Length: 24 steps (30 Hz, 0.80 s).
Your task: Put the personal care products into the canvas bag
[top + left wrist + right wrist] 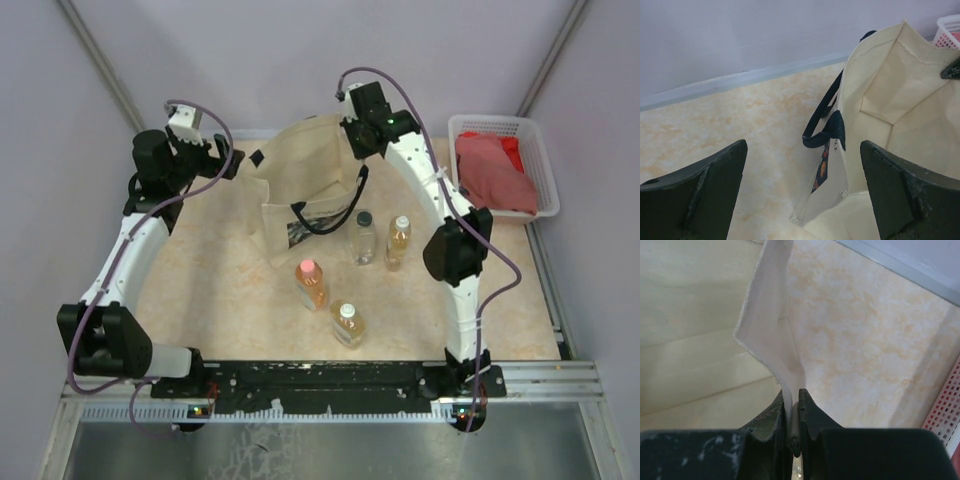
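The canvas bag [300, 175] stands at the back middle, mouth open, navy handles [330, 215] hanging down its front. My right gripper [352, 140] is shut on the bag's far right rim [771, 335], cloth pinched between the jaws [794, 407]. My left gripper [236, 160] is open and empty just left of the bag; in its wrist view [802, 192] the bag's corner and open inside [890, 100] lie ahead. Four bottles stand in front of the bag: dark cap [364, 238], amber with white cap [399, 240], pink cap [311, 283], white cap [347, 324].
A white plastic basket [535, 165] with red cloth [493, 170] stands at the back right; its edge shows in the right wrist view [945, 410]. Grey walls close the back and sides. The table's metal rail runs along the near edge [340, 380].
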### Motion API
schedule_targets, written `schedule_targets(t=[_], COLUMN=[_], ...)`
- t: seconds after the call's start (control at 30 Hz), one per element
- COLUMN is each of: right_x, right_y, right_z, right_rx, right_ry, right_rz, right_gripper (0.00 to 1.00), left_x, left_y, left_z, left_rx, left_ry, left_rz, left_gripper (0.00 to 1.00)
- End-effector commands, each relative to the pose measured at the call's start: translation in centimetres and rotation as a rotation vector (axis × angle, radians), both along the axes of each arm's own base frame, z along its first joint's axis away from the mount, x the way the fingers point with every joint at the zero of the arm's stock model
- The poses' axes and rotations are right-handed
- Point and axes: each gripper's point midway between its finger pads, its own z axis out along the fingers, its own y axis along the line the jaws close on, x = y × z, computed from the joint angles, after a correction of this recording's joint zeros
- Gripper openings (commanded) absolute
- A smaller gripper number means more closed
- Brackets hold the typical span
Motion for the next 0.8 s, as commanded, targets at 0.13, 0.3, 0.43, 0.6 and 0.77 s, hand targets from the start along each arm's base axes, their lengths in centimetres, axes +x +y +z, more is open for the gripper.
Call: schedule_targets(t=[0.13,0.3,0.43,0.6,0.77], right_x=[-7.3,-8.7,-8.3,-7.7,-7.6], right_y=[1.3,2.9,2.3,0.8,-1.9], right_z=[2.6,1.6,2.1,4.2,6.1], right_rx=[0.047,0.030,-0.014,-0.046,-0.084], right_ry=[0.120,0.151,0.121,0.041,-0.004], right_rz=[-0.019,0.004,-0.024,-0.076,-0.187], right_gripper=[0.00,0.07,0.47,0.98,0.99], left_x=[-0.8,-0.3,0.4,0.3,0.1], left_y=[-3.6,-4.2,-3.6,-3.3,-3.9], left_z=[2.3,0.6,-1.5,-2.0,-2.4], left_rx=[-0.098,-0.101,-0.075,-0.045,-0.044], left_ry=[-0.041,-0.012,0.030,0.037,0.045], left_rz=[-0.199,-0.231,-0.194,-0.190,-0.229], left_gripper=[1.00,1.00,1.00,1.00,1.00])
